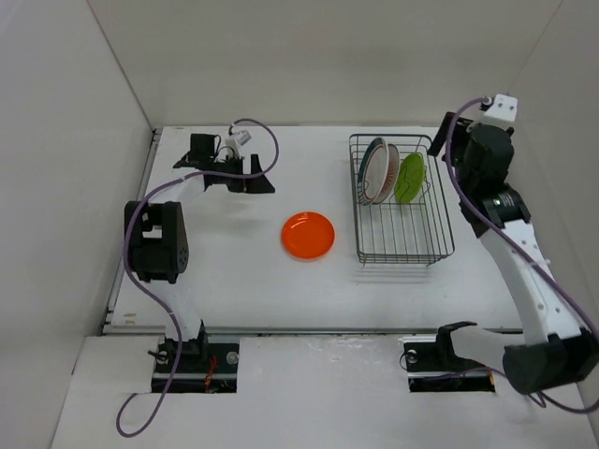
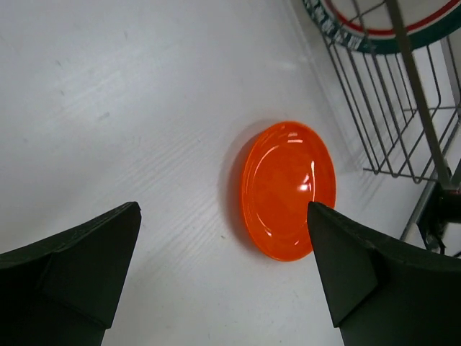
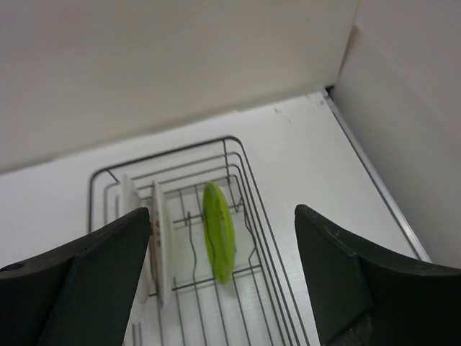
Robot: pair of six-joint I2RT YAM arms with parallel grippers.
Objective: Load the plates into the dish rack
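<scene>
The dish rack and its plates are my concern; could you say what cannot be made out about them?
- Top view: the sunburst plate is mostly hidden behind the teal-rimmed plate; both patterns are too small.
- Left wrist: the dish rack is cut off by the top and right edges; only one plate's rim shows.
- Right wrist: those two plates stand edge-on, faces unseen; a finger of the right gripper covers the rack's near left.

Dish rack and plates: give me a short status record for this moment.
In dish rack: teal-rimmed plate, sunburst plate, lime green plate, standing on edge
On table: orange plate, flat, left of rack
Left gripper: open, empty, orange plate ahead
Right gripper: open, empty, over the rack
Remaining: one plate
</scene>
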